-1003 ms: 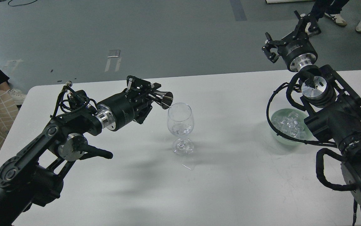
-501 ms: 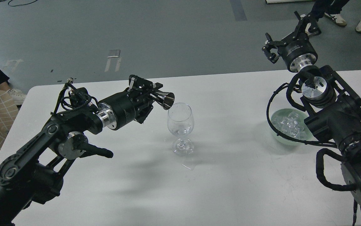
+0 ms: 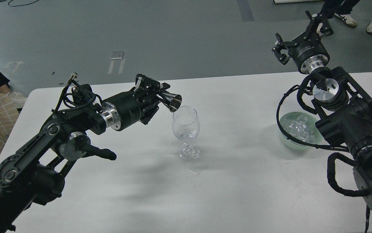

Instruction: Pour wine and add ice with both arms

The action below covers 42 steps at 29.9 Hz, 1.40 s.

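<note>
- L gripper [image 3: 160, 94]: clamped on small steel cup [image 3: 172, 100], tipped sideways, mouth facing right, just above left rim of glass.
- Wine glass [image 3: 186, 131]: upright, mid table [image 3: 237, 181]; a little clear liquid [image 3: 185, 133] low in bowl, barely visible.
- R gripper [image 3: 302, 30]: raised past far table edge, fingers spread wide, nothing held.
- Ice cubes [image 3: 297, 128] in pale green bowl [image 3: 284, 137], right side, partly hidden by R arm.
- Glass and bowl well apart.
</note>
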### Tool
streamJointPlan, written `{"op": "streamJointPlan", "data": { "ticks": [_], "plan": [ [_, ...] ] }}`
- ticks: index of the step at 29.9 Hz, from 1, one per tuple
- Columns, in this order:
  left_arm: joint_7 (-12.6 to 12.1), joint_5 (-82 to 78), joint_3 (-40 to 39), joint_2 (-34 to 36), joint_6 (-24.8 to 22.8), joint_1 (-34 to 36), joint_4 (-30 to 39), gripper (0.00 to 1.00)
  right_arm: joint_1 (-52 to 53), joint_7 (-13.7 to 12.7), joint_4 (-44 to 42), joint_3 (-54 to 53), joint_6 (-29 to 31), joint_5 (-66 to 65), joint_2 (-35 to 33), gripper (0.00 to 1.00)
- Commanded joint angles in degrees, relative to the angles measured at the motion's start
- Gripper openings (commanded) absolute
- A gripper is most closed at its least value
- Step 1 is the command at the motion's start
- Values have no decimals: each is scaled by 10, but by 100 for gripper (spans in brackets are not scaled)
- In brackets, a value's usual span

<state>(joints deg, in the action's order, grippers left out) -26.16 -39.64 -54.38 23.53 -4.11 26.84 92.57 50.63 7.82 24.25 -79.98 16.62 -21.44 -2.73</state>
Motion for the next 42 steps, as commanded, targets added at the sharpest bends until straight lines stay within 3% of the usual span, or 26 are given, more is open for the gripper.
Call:
{"op": "streamJointPlan", "data": {
  "ticks": [1,15,42],
  "plan": [
    [-2,0,0,-1,0,1,1,0,-1,0,-1,0,1,0,-3,100],
    [-17,-47,1,6,-19,13,3,0,0,0,0,-1,1,0,-4,100],
    [-18,-100,9,9,-26,33,25,0,0,0,1,-2,2,0,-4,100]
  ]
}}
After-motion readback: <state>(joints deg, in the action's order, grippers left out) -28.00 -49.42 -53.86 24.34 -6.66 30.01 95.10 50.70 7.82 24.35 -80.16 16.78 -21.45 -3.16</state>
